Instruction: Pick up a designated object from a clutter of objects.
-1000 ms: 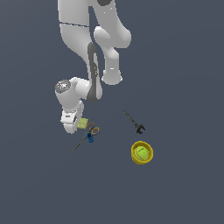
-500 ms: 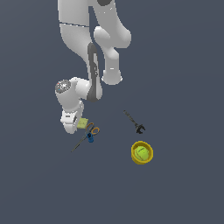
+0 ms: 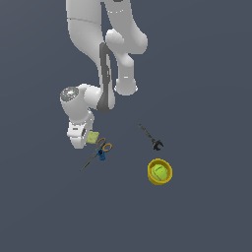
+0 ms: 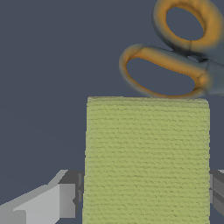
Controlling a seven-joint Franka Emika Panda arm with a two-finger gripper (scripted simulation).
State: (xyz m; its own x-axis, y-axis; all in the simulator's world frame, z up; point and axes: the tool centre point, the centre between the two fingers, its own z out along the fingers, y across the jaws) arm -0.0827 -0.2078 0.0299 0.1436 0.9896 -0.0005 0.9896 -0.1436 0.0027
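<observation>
The yellow-green pad is a flat rectangle with a fine ribbed, woven-looking surface texture and squared edges. It sits between the jaws of the gripper: one grey, blocky finger is close to its one side edge, and part of a second finger shows at the opposite edge. The jaws appear close around the pad, with a thin gap visible on the left side. In the exterior view the pad is at the lower end of the white arm, just beside the scissors.

One pair of scissors lies next to the pad. Its two oval handle loops are smooth, glossy orange; a blue part sits near the pivot, and thin dark blades extend away from the arm.

One dark wrench, slim with an open head, lies well apart toward the exterior view's right. One round yellow bowl with a thick rim lies near the wrench and contains one smooth green ball.

All items lie over a plain, matte dark grey-blue counter. No writing or labels can be read on any item.
</observation>
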